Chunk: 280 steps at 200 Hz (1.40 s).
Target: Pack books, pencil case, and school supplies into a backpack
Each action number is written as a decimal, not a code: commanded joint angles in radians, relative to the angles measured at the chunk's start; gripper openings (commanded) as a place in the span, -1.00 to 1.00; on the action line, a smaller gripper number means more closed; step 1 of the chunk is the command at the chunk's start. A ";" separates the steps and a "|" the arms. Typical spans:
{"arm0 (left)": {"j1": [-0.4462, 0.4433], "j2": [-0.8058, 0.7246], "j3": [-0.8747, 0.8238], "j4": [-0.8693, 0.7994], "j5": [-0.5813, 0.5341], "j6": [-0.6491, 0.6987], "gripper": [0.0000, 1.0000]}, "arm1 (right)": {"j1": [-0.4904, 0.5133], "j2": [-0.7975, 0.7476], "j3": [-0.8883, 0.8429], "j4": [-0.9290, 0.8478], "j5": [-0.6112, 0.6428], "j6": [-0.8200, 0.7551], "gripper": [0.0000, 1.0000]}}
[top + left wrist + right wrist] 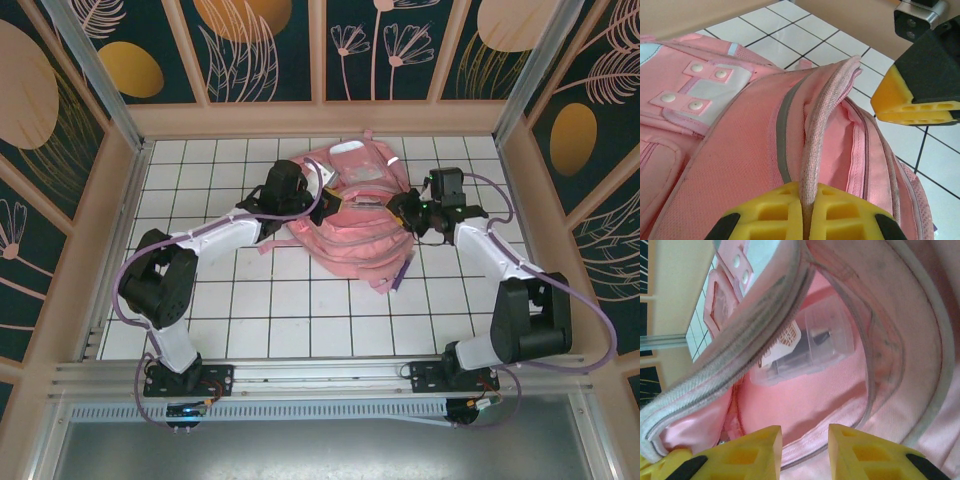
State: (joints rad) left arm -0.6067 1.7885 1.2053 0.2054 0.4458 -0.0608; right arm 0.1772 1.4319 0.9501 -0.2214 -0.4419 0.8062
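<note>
The pink backpack (350,245) lies on the far half of the tiled table (250,300). My left gripper (807,217) is clamped on the backpack's opening rim (817,125) and holds it raised. My right gripper (805,440) sits at the mouth, jaws apart, gripping nothing. Inside lies a clear plastic container (812,342) with dark contents.

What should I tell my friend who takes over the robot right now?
Left gripper: shut on the opening rim of the backpack, holding it up.
Right gripper: at the opposite rim, fingers apart; grip unclear.
Inside: a clear plastic item with a printed label.
Outside: what looks like the purple pen, on the backpack's near right edge.
Left to do: put the pen in, confirm the rest is packed.
</note>
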 commanded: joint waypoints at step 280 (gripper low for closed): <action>0.080 -0.049 0.067 -0.112 0.184 0.203 -0.18 | -0.031 -0.164 -0.187 0.191 0.154 -0.274 -0.24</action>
State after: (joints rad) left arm -0.5755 1.7821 1.2251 0.1623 0.5922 0.0879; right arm 0.1547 1.2552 0.7448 0.1287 -0.3115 0.6167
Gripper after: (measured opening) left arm 0.410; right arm 0.378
